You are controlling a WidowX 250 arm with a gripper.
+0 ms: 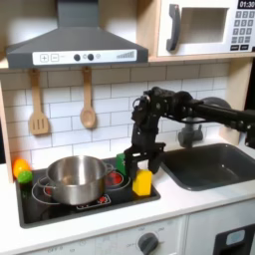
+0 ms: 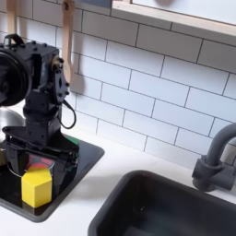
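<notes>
So the gripper (image 1: 136, 159) is hanging right over the yellow block (image 1: 142, 181) at the front right corner of the toy stove (image 1: 90, 204), just beside the steel pot (image 1: 75, 177). In the second exterior view the claw (image 2: 35, 155) looks spread wide, fingers standing on either side of the block (image 2: 37, 186) and a bit above it, not touching as far as I can tell.

The block looks like a small plastic toy piece, so I'd guess light and stiff, no squish to it. Smooth faces though, so probably a bit slippery (hard plastic on hard fingers isn't the grippiest combo). The top looks slanted or peaked in the second exterior view, so I'd pinch it low across the two flat side faces, not near the top where it could squirt out. Nothing fragile about it.

There's also something green (image 1: 119, 162) tucked right behind the gripper, and the sink (image 1: 214, 164) sits off to the first exterior view's right.
</notes>
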